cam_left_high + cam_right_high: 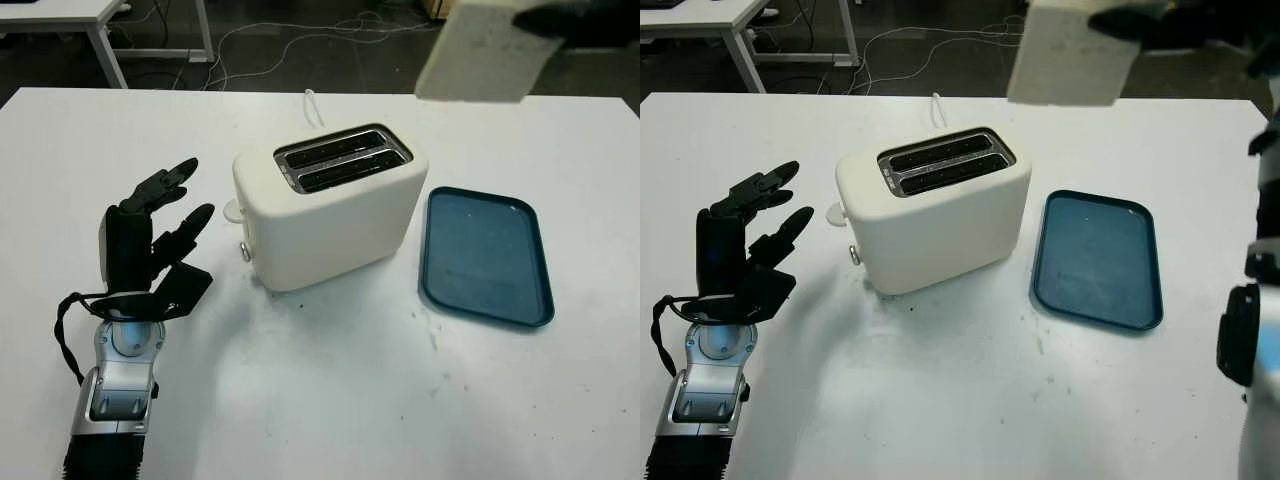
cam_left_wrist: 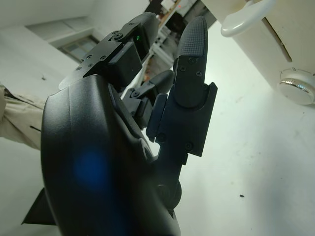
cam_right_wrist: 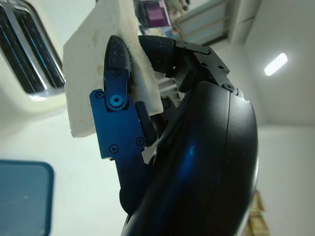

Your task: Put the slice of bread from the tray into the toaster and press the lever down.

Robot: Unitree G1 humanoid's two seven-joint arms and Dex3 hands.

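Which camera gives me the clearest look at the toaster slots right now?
The left eye view: both toaster slots lie open from above, and the right eye view matches. The right wrist view catches just a corner of them beside the bread slice in the right hand.

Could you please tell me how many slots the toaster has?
2: both on top of the toaster, side by side, a rear slot and a front slot; both look empty.

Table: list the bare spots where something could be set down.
Bare table runs along the near edge in front of the toaster and tray. The tray itself holds nothing. The far left corner is free too. It is crowded left of the toaster, where the open left robot hand sits. The right robot hand holds the bread aloft.
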